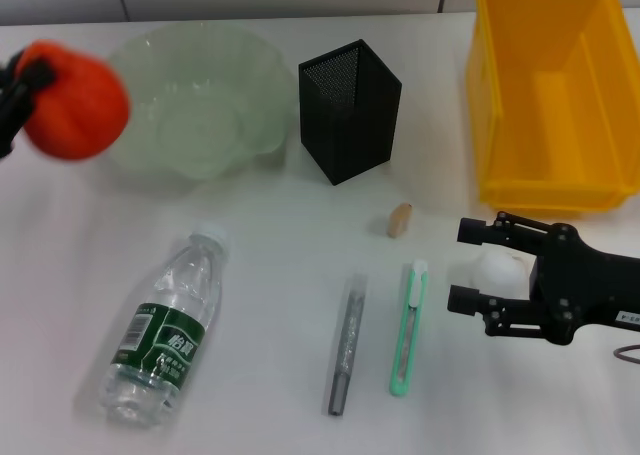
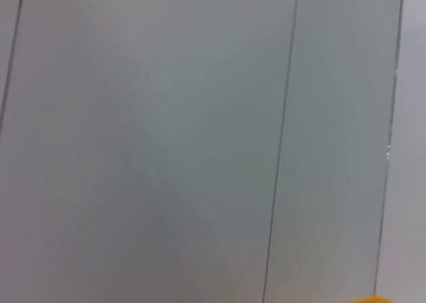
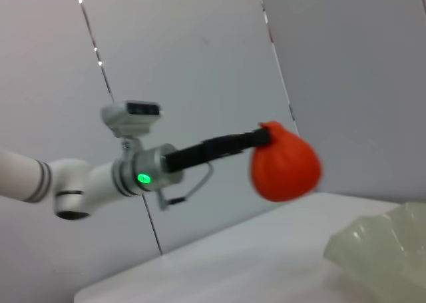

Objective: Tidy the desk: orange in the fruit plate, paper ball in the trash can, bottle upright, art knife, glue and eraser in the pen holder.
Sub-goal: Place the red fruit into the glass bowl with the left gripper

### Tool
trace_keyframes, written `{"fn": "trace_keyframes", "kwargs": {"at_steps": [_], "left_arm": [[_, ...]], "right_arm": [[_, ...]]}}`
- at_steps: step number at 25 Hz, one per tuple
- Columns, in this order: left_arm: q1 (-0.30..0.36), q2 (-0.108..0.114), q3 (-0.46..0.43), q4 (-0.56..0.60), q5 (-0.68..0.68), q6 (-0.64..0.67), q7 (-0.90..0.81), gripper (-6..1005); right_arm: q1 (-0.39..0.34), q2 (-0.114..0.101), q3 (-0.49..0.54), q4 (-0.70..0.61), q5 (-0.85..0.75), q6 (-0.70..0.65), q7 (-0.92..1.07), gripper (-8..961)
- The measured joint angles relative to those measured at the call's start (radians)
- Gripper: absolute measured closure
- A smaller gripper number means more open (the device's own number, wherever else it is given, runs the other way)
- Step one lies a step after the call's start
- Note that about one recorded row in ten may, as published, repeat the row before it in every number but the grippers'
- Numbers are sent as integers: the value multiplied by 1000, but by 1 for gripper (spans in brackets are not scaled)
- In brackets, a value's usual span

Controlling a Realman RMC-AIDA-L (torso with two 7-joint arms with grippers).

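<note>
left tool (image 1: 14,87) clamped on the orange (image 1: 73,101), held in the air just beside the fruit plate (image 1: 200,105). best carried over the plate's middle, lowered close, then released so no rolling out. right tool (image 1: 480,267) open above the paper ball (image 1: 499,270) on the worktop (image 1: 270,305), near the yellow bin (image 1: 545,95).

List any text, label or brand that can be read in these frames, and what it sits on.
Water bottle, green label: white characters are printed on it, too blurred to read.
Right end effector, small white tag on its body: too small to read.
Art knife, silver glue pen, eraser, pen holder, yellow trash can: no text visible.
</note>
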Motion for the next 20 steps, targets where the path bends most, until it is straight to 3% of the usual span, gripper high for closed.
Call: {"fn": "trace_keyframes", "kwargs": {"at_steps": [6, 11, 17, 20], "left_arm": [[-143, -2, 59, -116, 5, -214, 33, 871], [-207, -4, 61, -198, -8, -352, 53, 875], [-234, -7, 92, -225, -14, -398, 72, 642], [-222, -4, 105, -209, -14, -373, 79, 538]], "right_arm": [[-2, -6, 30, -12, 11, -56, 28, 117], [-1, -7, 49, -69, 11, -81, 132, 118], [-1, -2, 39, -232, 2, -116, 306, 118], [6, -2, 33, -407, -6, -123, 467, 118]]}}
